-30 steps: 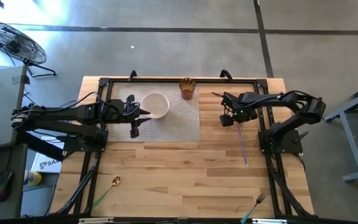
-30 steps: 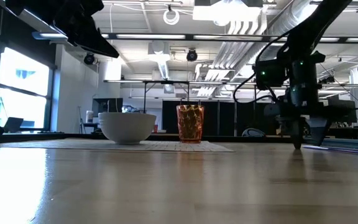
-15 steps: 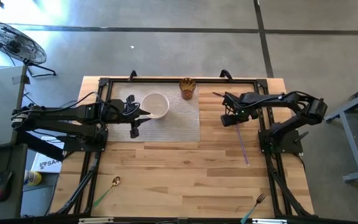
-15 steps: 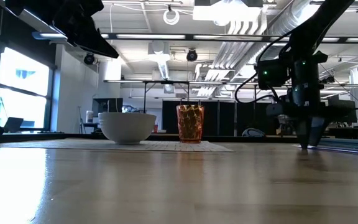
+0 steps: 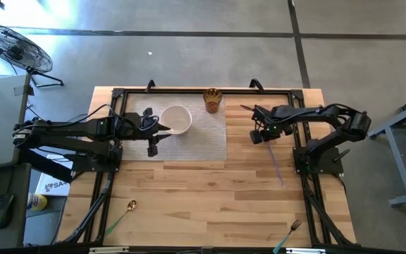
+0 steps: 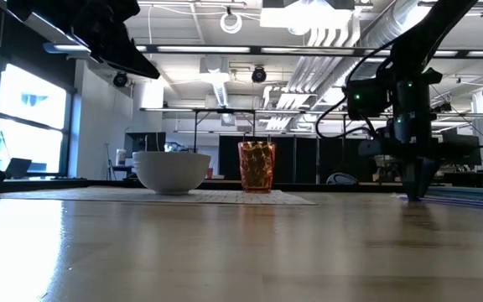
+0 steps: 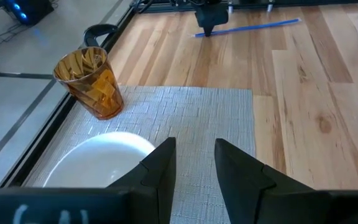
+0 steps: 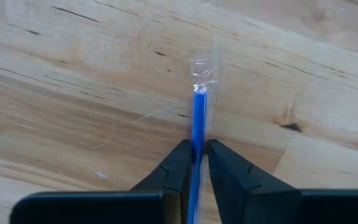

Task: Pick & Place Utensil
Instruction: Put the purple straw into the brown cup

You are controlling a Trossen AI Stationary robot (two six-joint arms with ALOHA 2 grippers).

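Pale wood of the table [image 5: 189, 197] carried a grey woven mat [image 5: 203, 137] on its far half. At the left, the left gripper [image 5: 151, 134] hung above the mat's left part just beside the white bowl [image 5: 177, 118], its fingers [image 7: 160, 165] a narrow gap apart and holding nothing. The amber cup [image 5: 212, 100] stood at the mat's far edge, right of the bowl. Right of the mat, on bare wood, the right gripper [image 5: 261, 134] was down at the table with its fingers [image 8: 178, 163] pressed close on the far end of the blue straw [image 5: 276, 164]. The straw's clear wrapper tip [image 8: 205, 65] stuck out just past the fingertips. The rest of the straw ran from the gripper toward the near side, slanting slightly right, flat on the boards and well clear of the mat.

Open wood stretched between the mat's right edge and the straw, and across the whole near half of the table. Near the near-left edge lay a gold spoon with a green handle [image 5: 127, 209]. A fork with a teal handle [image 5: 290, 231] lay at the near-right edge. Both were well apart from either gripper.
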